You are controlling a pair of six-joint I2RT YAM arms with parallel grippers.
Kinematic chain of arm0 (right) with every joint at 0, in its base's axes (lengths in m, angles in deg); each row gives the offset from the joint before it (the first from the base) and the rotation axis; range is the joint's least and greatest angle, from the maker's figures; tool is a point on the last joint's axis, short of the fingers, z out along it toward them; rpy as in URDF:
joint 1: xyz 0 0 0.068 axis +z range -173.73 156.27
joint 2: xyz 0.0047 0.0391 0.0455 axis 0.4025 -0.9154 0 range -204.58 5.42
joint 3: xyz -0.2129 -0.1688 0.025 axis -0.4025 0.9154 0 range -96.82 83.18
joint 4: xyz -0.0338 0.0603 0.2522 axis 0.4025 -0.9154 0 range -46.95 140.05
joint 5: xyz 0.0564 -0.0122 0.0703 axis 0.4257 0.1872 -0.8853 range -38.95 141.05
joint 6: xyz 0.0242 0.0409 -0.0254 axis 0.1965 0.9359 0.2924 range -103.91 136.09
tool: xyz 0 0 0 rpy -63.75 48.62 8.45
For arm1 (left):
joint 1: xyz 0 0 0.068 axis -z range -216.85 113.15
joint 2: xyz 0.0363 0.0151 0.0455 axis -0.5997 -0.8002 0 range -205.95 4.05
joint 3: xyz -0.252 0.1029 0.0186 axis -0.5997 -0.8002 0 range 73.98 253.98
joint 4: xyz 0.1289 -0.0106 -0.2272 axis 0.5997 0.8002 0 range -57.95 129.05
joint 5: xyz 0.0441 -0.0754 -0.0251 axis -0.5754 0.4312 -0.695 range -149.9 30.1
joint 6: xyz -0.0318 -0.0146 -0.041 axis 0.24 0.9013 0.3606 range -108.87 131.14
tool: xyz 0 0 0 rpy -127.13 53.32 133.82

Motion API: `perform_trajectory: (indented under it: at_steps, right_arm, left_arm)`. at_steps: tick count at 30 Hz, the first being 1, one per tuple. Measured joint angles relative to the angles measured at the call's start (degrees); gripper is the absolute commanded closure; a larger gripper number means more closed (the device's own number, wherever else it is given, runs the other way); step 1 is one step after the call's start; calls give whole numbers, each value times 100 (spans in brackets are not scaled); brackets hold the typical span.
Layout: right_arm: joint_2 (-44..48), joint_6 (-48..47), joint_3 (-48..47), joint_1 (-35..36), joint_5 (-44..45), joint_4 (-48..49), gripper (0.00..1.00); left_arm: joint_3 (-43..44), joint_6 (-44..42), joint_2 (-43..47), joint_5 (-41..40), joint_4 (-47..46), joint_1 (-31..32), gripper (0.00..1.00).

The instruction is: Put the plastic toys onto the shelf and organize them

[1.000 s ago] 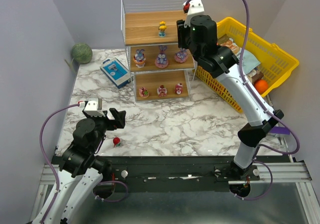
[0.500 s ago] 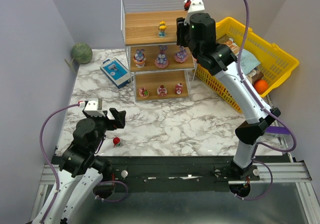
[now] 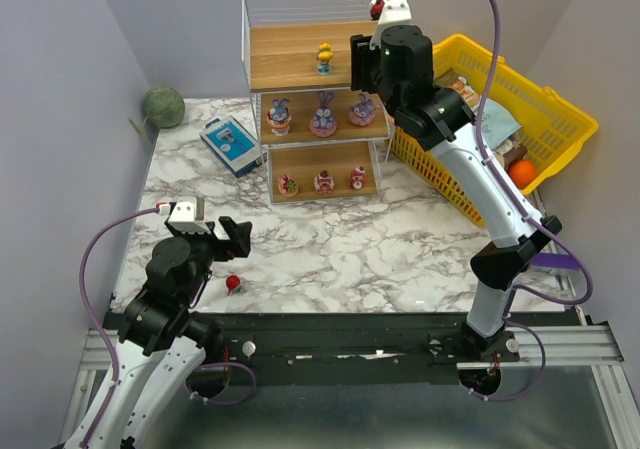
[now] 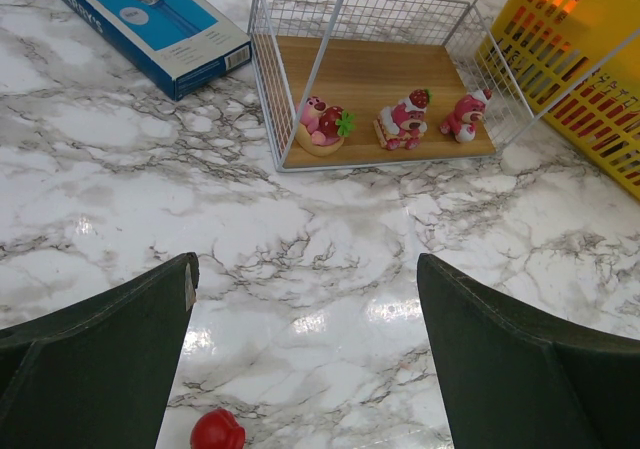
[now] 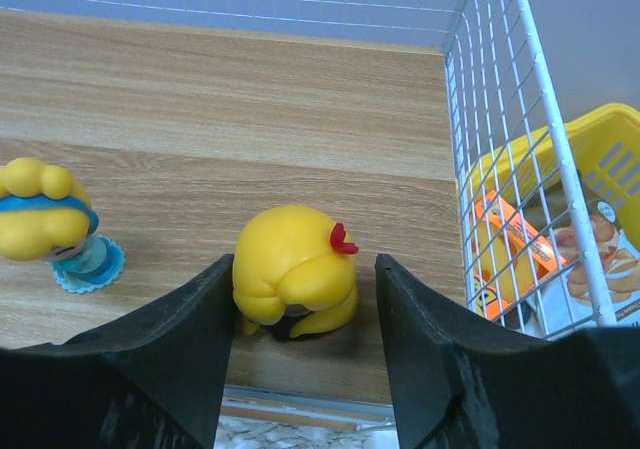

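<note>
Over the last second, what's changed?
The right pincer edged slightly left, farther in over the shelf. Its jaws stand open either side of a yellow toy on the top board. The left pincer and the red toy on the table stayed put.

Black joint housings, white link shells on left arm (image 3: 170,264) and right arm (image 3: 485,184). Purple cable (image 3: 495,19) looped off each wrist, white camera block (image 3: 395,9) with red plug (image 3: 374,10) at 9 o'clock. Matte black wedge fingers (image 5: 150,369).
</note>
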Motion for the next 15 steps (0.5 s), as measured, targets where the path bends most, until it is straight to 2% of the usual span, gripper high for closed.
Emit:
perform_trajectory:
  at_steps: [9, 15]
  right_arm:
    - [7, 15, 11, -11, -122, 13, 27]
    - [306, 37, 382, -37, -494, 109, 23]
  left_arm:
    - [0, -2, 2, 0, -2, 0, 1]
    - [0, -2, 2, 0, 0, 0, 1]
